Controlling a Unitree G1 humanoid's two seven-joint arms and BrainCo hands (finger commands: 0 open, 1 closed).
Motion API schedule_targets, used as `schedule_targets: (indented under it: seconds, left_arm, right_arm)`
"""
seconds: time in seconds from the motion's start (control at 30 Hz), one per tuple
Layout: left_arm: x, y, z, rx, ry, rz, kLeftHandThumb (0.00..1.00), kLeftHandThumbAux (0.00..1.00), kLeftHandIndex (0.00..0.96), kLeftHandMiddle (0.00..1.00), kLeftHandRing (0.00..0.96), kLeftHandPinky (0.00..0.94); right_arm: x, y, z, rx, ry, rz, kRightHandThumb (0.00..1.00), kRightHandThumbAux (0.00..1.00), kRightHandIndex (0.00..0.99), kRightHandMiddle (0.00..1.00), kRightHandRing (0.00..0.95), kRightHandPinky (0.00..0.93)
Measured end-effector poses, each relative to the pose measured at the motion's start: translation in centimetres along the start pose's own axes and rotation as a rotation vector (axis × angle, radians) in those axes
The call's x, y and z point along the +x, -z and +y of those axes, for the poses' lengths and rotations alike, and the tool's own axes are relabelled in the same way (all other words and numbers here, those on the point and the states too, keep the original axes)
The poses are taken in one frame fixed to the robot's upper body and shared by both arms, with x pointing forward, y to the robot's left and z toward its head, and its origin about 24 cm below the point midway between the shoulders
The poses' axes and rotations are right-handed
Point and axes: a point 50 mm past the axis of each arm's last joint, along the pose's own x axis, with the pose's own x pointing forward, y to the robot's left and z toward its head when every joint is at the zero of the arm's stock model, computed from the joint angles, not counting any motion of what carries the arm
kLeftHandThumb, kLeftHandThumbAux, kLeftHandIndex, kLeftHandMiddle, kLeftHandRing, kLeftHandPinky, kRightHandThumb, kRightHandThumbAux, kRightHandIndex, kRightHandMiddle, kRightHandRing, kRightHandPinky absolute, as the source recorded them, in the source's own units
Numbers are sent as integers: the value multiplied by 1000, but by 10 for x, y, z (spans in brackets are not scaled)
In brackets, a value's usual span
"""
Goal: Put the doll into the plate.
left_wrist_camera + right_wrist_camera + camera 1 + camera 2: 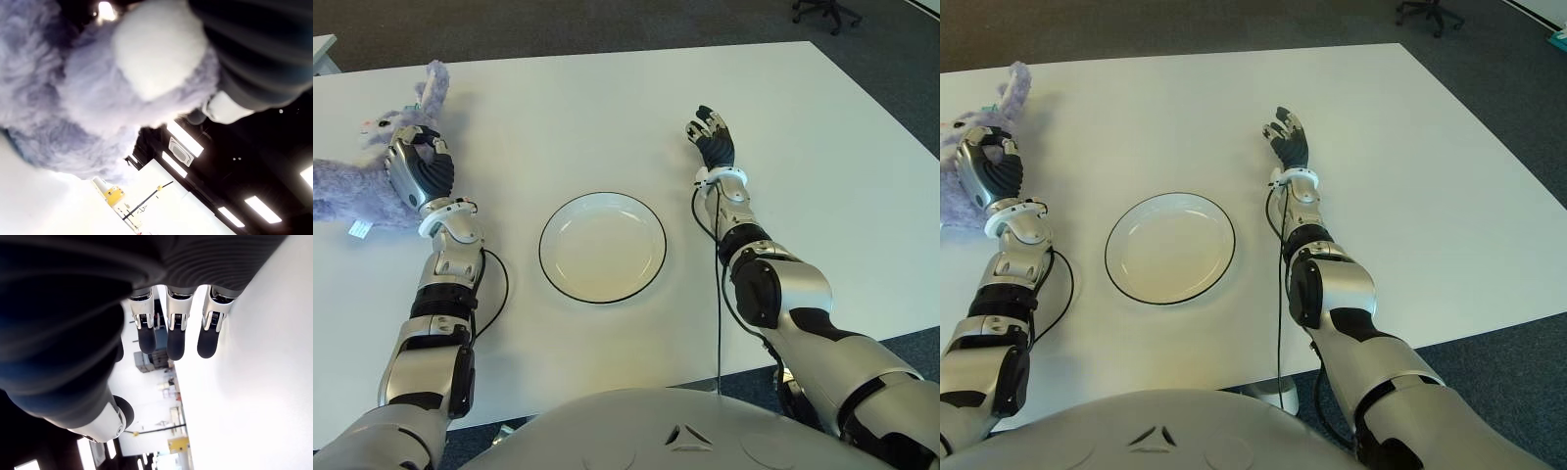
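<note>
Doll [352,186], a purple plush rabbit, lies at the far left of the white table [607,108] with the left hand [419,168] on its body, fingers curled into the fur, while the empty plate [603,247] sits centre-near and the right hand [712,139] shows right of it, fingers relaxed and holding nothing.

Office: grey carpet [607,24]; swivel chair [825,12].
</note>
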Motion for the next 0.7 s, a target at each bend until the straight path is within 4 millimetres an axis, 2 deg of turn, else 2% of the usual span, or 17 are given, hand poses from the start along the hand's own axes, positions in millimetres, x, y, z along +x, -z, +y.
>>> schedule_targets:
  seconds: [0.5,0.63,0.7]
  left_arm:
    - [2,-5,0,-17,11,-4,365,491,815,859,859,886]
    - [2,-6,0,-15,12,-10,366,495,795,852,857,878]
    - [3,-7,0,-13,13,-17,367,499,730,848,856,880]
  right_arm:
    - [0,0,0,9,5,-1,558,857,133,117,124,154]
    - [0,0,0,13,6,-1,558,858,134,119,126,157]
    - [0,0,-1,13,7,-1,558,854,134,119,127,157]
